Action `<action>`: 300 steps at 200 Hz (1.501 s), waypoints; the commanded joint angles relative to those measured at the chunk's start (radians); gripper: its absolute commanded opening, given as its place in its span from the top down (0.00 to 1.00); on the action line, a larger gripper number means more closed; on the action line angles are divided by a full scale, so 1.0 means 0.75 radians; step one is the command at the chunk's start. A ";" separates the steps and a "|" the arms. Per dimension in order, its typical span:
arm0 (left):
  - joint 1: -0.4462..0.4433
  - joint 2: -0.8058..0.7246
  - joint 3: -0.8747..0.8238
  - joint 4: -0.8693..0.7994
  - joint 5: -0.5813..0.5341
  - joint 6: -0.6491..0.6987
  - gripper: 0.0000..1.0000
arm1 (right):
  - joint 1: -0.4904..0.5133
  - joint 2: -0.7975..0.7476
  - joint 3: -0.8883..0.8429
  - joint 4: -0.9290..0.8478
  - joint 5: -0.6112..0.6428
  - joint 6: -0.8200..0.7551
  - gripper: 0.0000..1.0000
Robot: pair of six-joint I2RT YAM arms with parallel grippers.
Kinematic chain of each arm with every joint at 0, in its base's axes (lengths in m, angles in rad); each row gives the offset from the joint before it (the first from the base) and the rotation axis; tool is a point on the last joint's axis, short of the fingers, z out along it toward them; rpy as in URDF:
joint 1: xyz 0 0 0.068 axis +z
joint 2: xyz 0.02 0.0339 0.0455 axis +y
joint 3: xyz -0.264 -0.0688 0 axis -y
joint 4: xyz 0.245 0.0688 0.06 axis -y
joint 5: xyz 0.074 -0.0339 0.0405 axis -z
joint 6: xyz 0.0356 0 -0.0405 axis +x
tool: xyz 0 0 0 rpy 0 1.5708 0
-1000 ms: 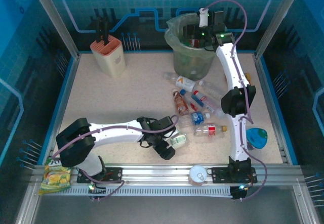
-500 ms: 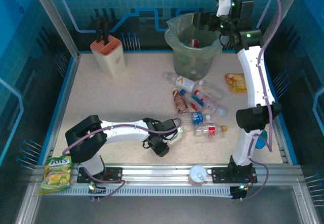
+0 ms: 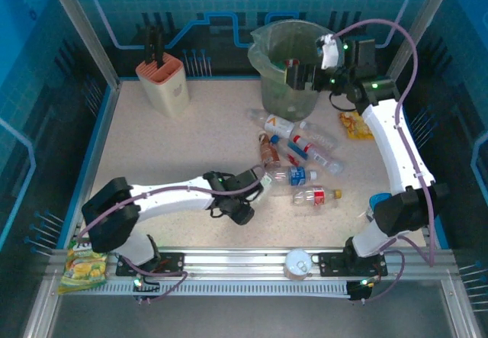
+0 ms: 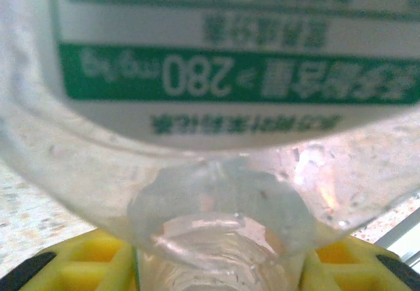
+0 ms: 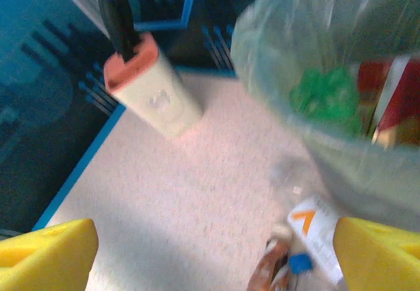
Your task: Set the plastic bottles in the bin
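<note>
One clear bottle (image 4: 230,140) pinched in left gripper (image 4: 210,268); right gripper (image 5: 213,251) spread wide

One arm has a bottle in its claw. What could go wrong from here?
1. The left gripper pinches the bottle, seemingly near one end; it is slick plastic and may slip or swing out when lifted.
2. The right gripper hangs open by the bin; the two arms might bump there.
3. The loose bottles lie on the way to the bin and could get knocked.
</note>
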 commanded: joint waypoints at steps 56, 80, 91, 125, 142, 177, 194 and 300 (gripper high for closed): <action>0.307 -0.164 -0.029 0.553 0.440 -0.160 1.00 | 0.146 -0.268 -0.423 0.111 -0.066 0.178 0.07; 0.377 -0.127 -0.006 0.685 0.763 -0.178 1.00 | 0.185 -0.284 -0.538 0.272 -0.156 0.260 0.07; 0.396 -0.118 -0.010 0.744 0.861 -0.212 1.00 | 0.196 -0.276 -0.547 0.285 -0.178 0.257 0.07; 0.428 -0.139 -0.097 1.014 1.002 -0.346 1.00 | 0.189 -0.229 -0.547 0.260 -0.161 0.260 0.03; 0.428 -0.137 -0.116 1.084 1.018 -0.365 1.00 | 0.191 -0.195 -0.547 0.287 -0.169 0.320 0.02; 0.428 -0.121 -0.118 1.077 0.951 -0.336 1.00 | 0.223 -0.142 -0.539 0.304 -0.140 0.387 0.03; 0.428 -0.123 -0.101 1.054 0.914 -0.318 1.00 | 0.231 -0.128 -0.534 0.265 -0.096 0.386 0.07; 0.429 -0.160 -0.036 1.001 0.622 -0.251 0.79 | 0.235 -0.099 -0.483 0.278 -0.096 0.412 0.53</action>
